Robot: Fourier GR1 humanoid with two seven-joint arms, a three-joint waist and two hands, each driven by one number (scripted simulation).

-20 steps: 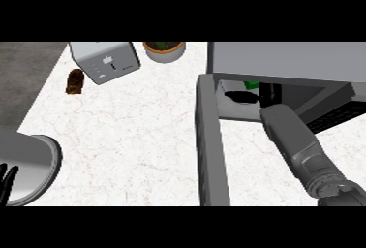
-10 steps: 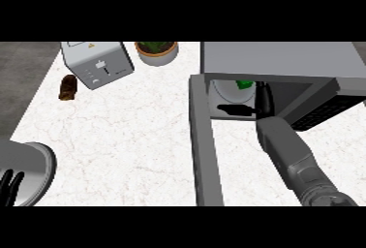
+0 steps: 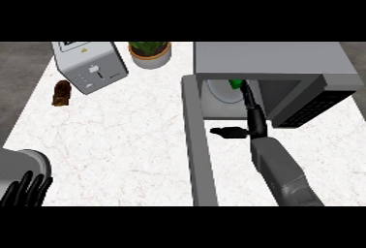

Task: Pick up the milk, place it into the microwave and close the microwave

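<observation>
Where the view's lower left corner begins, the robot's black left hand (image 3: 25, 190) rests with its fingers straight and slightly apart, pointing up, beside a rounded grey metal object (image 3: 22, 164) at the edge. A white marbled counter (image 3: 121, 145) spreads to the right. Near its far left lies a small brown pastry-like lump (image 3: 61, 93), just beside a silver box-shaped toaster (image 3: 89, 66). Next along the back stands a potted green plant in a pale round pot (image 3: 150, 52). Farther right sits a grey microwave (image 3: 275, 60), its door (image 3: 198, 145) swung open toward the viewer. Reaching into the cavity, the grey right forearm ends in the black right hand (image 3: 248, 99), its fingers open, having let go of a green-topped milk carton (image 3: 235, 84), now resting inside the microwave on a pale round turntable plate (image 3: 221, 92).
</observation>
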